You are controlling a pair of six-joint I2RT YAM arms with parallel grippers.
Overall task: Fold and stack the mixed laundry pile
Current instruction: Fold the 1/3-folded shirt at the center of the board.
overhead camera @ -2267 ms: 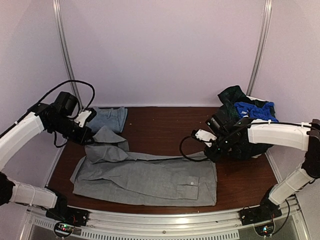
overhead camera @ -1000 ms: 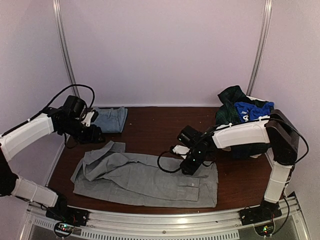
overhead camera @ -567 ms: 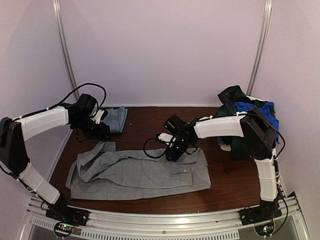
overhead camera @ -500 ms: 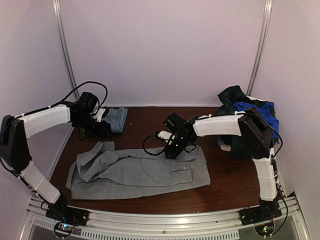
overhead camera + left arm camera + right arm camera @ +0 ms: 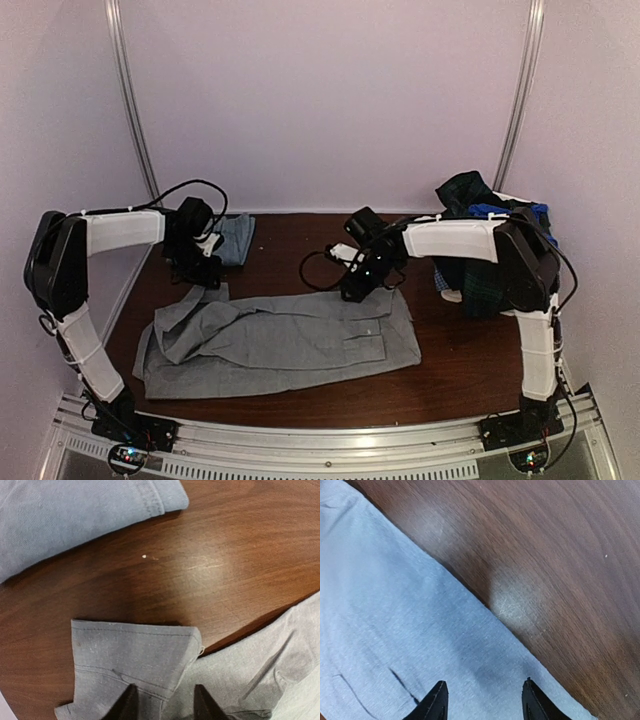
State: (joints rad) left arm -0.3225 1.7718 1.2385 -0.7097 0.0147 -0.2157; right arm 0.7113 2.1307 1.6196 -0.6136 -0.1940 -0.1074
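Note:
The mixed laundry pile [image 5: 472,205], dark plaid with a bright blue piece, is heaped at the back right corner. A grey garment [image 5: 290,340] lies spread flat across the table's middle. My left gripper [image 5: 205,280] rests at its upper left corner; in the left wrist view its fingertips stand apart [image 5: 165,706] over a folded-back flap of the grey cloth [image 5: 135,655]. My right gripper [image 5: 360,290] is at the garment's far edge, jaws open [image 5: 484,702] just above the cloth [image 5: 395,630], holding nothing.
A small folded blue-grey stack [image 5: 230,238] lies at the back left, just behind the left gripper, its hem [image 5: 75,515] showing in the left wrist view. Bare brown table [image 5: 300,250] runs between the arms. Walls close in on three sides.
The garment slid left and toward the back. The right gripper moved from its right side to its far edge. The left gripper came down onto the upper left corner and opened.

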